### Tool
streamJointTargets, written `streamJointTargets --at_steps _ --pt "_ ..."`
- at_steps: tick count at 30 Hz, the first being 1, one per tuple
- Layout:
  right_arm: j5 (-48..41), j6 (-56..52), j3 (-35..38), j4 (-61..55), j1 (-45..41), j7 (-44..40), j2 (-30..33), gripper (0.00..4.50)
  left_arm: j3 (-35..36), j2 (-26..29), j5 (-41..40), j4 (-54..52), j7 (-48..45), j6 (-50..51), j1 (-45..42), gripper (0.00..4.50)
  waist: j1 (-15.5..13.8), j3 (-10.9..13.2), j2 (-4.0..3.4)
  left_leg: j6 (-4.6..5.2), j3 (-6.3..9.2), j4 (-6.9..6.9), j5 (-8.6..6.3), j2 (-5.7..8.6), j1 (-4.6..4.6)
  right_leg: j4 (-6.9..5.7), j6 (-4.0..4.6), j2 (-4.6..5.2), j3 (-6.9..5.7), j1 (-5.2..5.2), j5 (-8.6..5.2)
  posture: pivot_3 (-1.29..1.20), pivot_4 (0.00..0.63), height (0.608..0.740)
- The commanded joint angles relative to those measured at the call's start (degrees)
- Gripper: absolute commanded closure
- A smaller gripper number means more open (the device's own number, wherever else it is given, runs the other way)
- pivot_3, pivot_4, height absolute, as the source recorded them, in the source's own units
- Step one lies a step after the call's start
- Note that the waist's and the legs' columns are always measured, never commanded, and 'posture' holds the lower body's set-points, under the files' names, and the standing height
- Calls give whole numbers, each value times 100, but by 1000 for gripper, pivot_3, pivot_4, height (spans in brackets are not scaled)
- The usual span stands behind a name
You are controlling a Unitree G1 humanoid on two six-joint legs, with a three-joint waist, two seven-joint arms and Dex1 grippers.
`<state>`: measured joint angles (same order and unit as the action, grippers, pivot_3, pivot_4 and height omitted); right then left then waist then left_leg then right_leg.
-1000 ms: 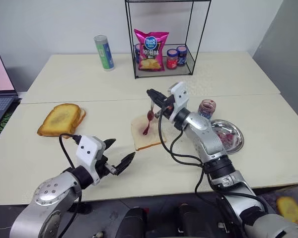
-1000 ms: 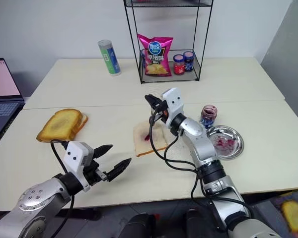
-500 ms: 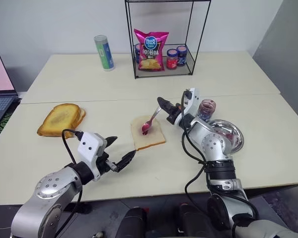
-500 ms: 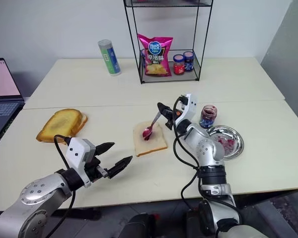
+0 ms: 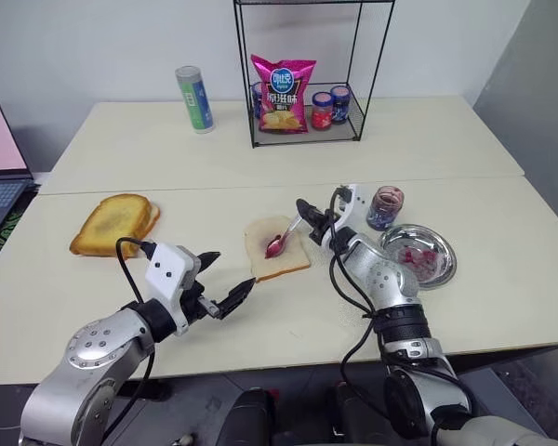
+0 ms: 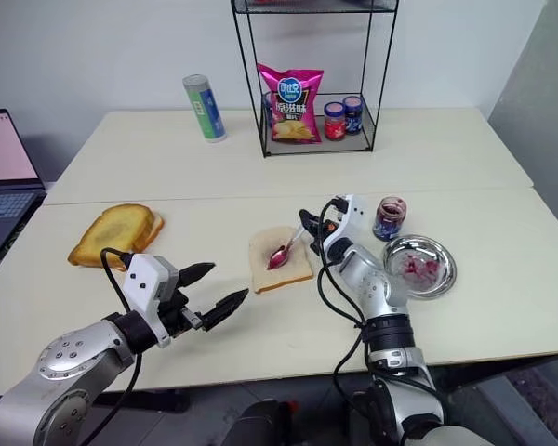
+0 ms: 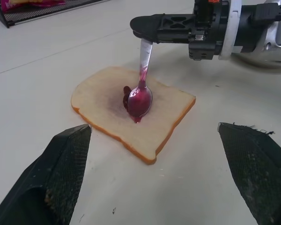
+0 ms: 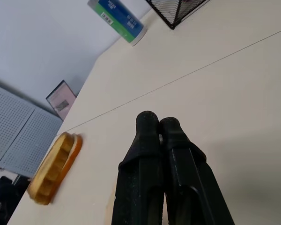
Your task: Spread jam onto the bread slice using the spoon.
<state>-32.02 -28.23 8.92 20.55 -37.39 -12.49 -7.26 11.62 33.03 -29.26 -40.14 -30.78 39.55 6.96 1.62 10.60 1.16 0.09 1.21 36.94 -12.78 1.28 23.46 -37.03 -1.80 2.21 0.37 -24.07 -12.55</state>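
Observation:
The pale bread slice (image 5: 288, 263) lies mid-table with a red-purple jam (image 7: 138, 101) blob at its centre. My right gripper (image 5: 305, 212) is shut on the handle of the small silver spoon (image 5: 283, 239). It hovers just past the slice's far right corner. The spoon slants down to the left, and its jam-smeared bowl (image 7: 140, 97) rests on the stained centre. In the right wrist view the two black fingers (image 8: 147, 123) press together. My left gripper (image 5: 228, 272) is open with nothing in it, low over the table in front of and to the left of the slice.
Golden toasted slices (image 5: 116, 223) lie at the left. An open jam jar (image 5: 387, 204) and a round steel dish (image 5: 439, 267) smeared with jam stand right of the bread. At the back are a wire rack (image 5: 302, 139) with a chips bag and jars, and a can (image 5: 194, 98). A laptop (image 5: 0, 158) is far left.
My right gripper sank and rolled, so the spoon went from hanging steeply above the bread to slanting with its bowl on the slice's centre. The left gripper stayed put and open.

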Motion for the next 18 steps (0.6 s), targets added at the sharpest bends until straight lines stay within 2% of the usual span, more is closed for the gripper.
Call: streamJointTargets --at_steps 1,9,18 --pt "222 648 320 185 -243 363 67 4465 44 68 -67 -74 -26 -59 -48 0 -7 0 0 0 0 1 0 1 0 0 -1 0 0 1 0 0 150 740" --pt "74 505 465 39 -351 444 226 4465 4 79 -81 -12 -44 -56 -127 0 -2 0 0 0 0 -1 0 3 0 2 -1 1 1 1 1 0 150 740" --pt "-942 -635 639 -731 -378 376 -65 4465 23 104 -97 11 -92 -71 -136 0 8 0 0 0 0 -4 0 0 0 1 0 3 2 -1 0 0 150 740"
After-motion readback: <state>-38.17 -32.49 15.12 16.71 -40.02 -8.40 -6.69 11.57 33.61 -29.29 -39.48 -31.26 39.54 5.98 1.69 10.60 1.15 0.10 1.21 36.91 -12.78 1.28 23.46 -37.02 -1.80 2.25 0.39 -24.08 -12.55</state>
